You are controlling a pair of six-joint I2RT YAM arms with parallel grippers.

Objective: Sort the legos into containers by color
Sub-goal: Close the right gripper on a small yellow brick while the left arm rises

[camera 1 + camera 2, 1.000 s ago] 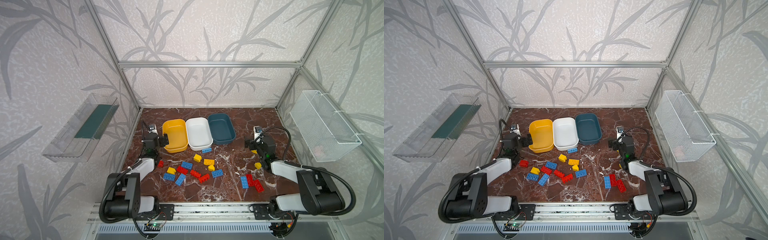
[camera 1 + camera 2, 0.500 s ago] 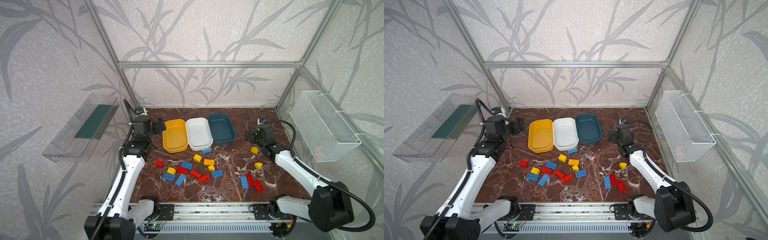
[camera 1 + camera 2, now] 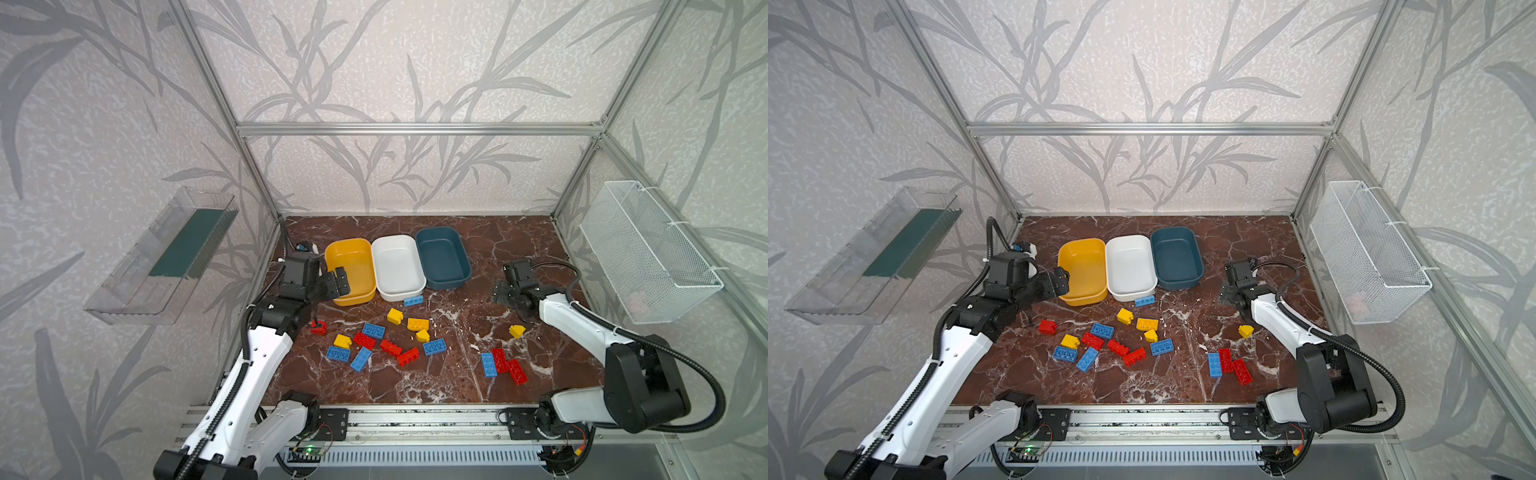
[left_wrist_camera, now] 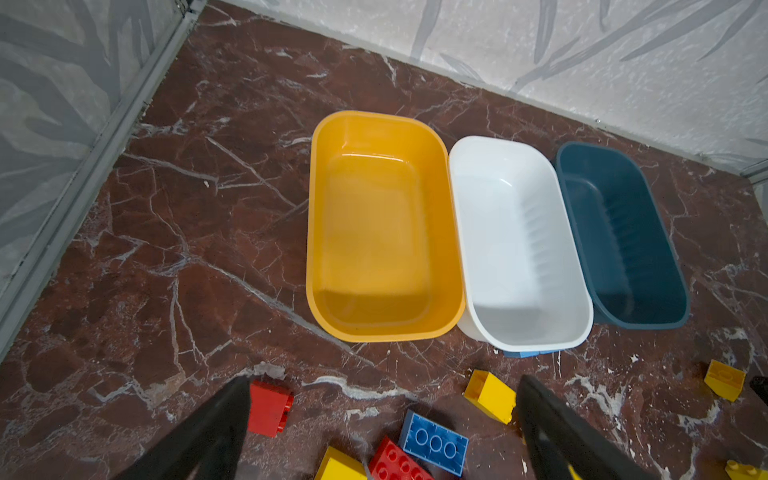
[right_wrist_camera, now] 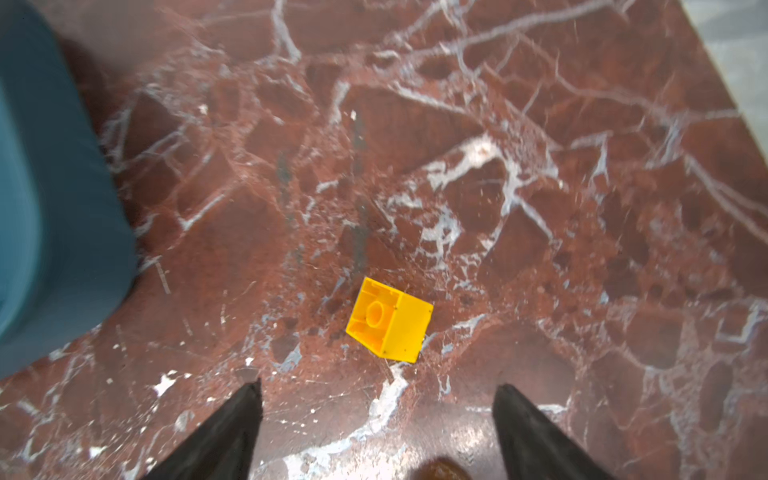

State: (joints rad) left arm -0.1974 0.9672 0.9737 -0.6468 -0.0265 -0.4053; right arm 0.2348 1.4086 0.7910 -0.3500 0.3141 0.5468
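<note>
Opening step, seemingly: nothing binned yet. At left, left gripper [image 3: 336, 284] with jaws wide and empty, raised near a corner of the yellow tub [image 4: 374, 216]; next along, white tub [image 4: 498, 199] and teal tub [image 4: 615, 216], all three bare. Legos [image 3: 386, 340] loose on the marble top [image 3: 498, 232] mid-table. At right, right gripper [image 5: 377, 385] spread wide, empty, just short of a tipped yellow brick [image 5: 388, 320]. Next, probably: lower, straddle, close, carry across to yellow.

Red-brown marble worktop [image 3: 415, 390], white-veined. Yellow tub [image 3: 357, 266], white tub [image 3: 397, 266], teal tub [image 3: 442, 257] side by side near back edge. Red, blue, yellow legos [image 3: 390, 347] scattered loose toward front edge.
</note>
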